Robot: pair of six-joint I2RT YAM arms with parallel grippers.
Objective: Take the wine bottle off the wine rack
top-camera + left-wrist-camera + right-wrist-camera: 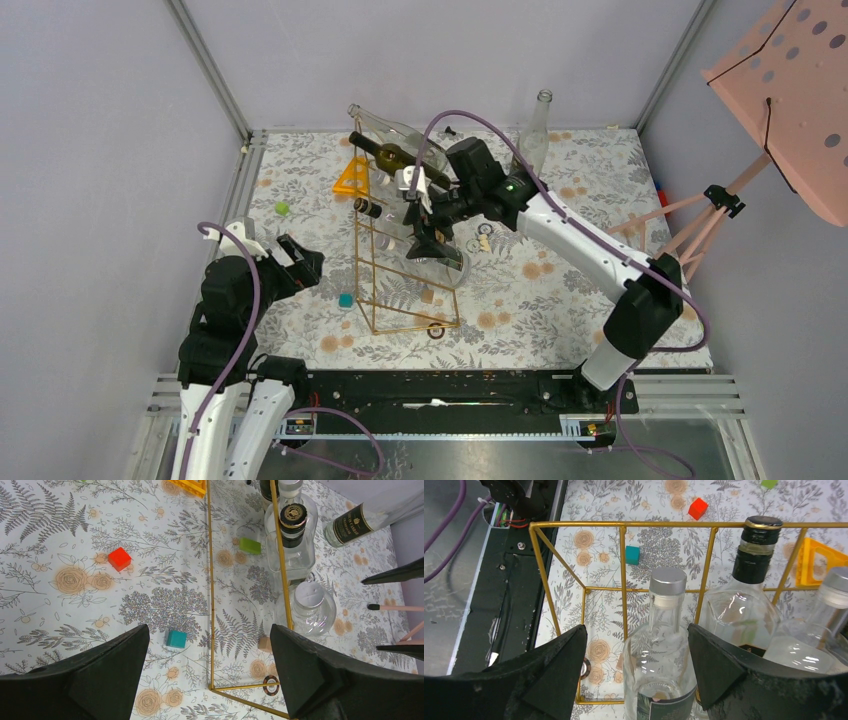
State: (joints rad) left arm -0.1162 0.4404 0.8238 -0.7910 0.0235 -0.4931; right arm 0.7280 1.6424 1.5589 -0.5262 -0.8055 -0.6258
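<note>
The gold wire wine rack (362, 262) stands at mid table with several bottles lying on its rungs. In the right wrist view a clear bottle with a silver cap and dark label (666, 645) lies in the rack (623, 580). My right gripper (636, 672) is open, one finger on each side of that bottle's shoulder, with a gap on the left side only. It also shows in the top view (428, 238). A black-capped clear bottle (744, 605) lies beside it. A dark green bottle (395, 155) rests at the top. My left gripper (300, 262) is open and empty, left of the rack.
An orange triangle (352, 178) and a clear upright bottle (538, 130) stand at the back. A teal cube (175, 638), a red cube (119, 559) and a green cube (250, 545) lie on the floral cloth. A pink perforated board on a tripod (790, 90) stands at the right.
</note>
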